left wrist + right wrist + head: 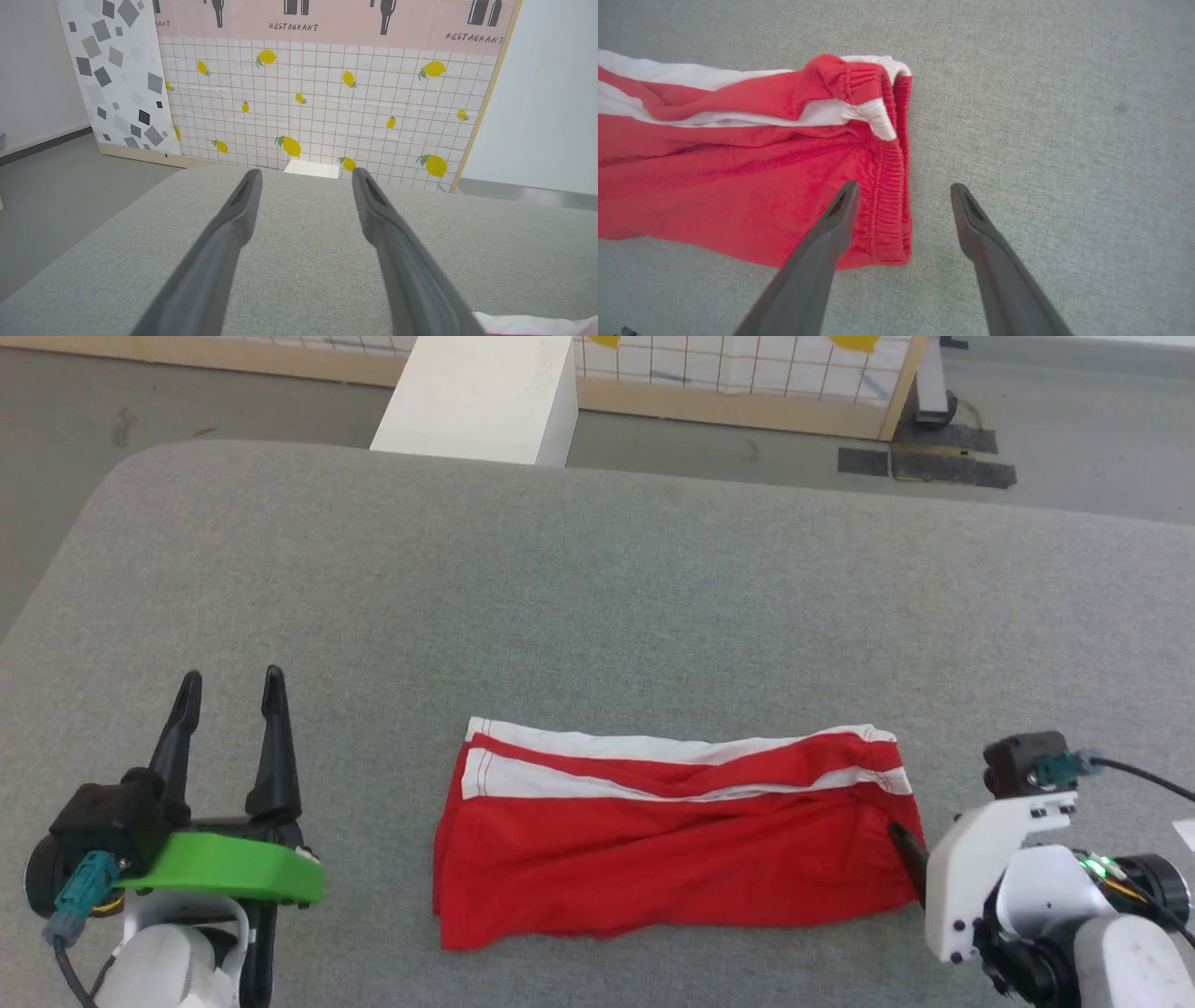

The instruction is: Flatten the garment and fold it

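The red shorts (672,840) lay folded lengthwise on the grey tabletop (597,597), white stripes along the far edge. The left claw (231,674) stood spread apart and empty, well to their left. The right claw (904,185), also spread, hung over the elastic waistband end, gripping nothing.

The garment (738,186) runs off the right wrist view's left edge; in the head view the right gripper (910,849) hides mostly behind its white wrist mount (976,859).
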{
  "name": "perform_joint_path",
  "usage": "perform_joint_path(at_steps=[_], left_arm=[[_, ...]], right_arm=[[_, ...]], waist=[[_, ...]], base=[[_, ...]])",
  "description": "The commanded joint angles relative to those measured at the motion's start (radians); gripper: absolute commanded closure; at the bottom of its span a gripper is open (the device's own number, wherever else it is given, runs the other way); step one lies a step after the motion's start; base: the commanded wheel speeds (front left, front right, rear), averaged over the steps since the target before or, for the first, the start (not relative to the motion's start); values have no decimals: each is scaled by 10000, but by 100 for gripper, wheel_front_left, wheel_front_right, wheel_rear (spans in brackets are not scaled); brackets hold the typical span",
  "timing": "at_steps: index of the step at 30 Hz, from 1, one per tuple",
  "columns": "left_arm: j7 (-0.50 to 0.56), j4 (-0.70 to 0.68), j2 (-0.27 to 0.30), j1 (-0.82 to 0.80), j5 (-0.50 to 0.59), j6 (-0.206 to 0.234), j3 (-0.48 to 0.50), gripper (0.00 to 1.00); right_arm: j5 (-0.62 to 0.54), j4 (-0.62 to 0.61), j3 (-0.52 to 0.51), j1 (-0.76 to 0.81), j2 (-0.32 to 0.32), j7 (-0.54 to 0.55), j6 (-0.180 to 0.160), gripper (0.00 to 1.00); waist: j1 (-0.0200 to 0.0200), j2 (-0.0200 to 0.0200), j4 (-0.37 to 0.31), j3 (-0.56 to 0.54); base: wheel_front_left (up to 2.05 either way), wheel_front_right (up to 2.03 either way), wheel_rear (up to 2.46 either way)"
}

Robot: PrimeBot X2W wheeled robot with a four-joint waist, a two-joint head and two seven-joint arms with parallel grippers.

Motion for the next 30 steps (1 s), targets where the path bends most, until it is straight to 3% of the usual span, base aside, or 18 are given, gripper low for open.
perform_joint_path(at_steps=[1,9,13,14,15,16,22,30], left_arm=[[-71,-55,-218,-52,299,-220,170,0],[-74,214,-1266,23,1081,-1406,1037,0],[-75,396,-1536,-38,1351,-1715,1306,0],[-75,451,-1575,-33,1399,-1755,1369,0],[-75,477,-1616,-36,1461,-1797,1438,0],[-75,510,-1642,-21,1513,-1826,1481,0],[-75,747,-1816,156,1718,-1921,1750,0],[-75,940,-1932,177,1760,-1963,1811,0]], right_arm=[[-37,234,53,-366,22,69,-15,0],[-673,2012,134,-1405,23,244,-15,0],[-782,2737,214,-1483,23,584,-15,2],[-745,2826,224,-1478,23,686,-15,26],[-714,2872,228,-1485,23,765,-15,95],[-707,2875,232,-1483,23,820,-15,100],[-925,2129,-380,-1255,19,1370,-15,100],[-1493,853,-2237,-770,-633,2695,-15,100]], waist=[[0,90,122,154],[0,90,455,485],[0,90,566,583],[0,90,568,587],[0,90,555,586],[0,90,535,563],[0,90,314,348],[0,90,104,281]], base=[[0,0,0],[0,0,0],[0,0,0],[0,0,0],[0,0,0],[0,0,0],[0,0,0],[0,0,0]])
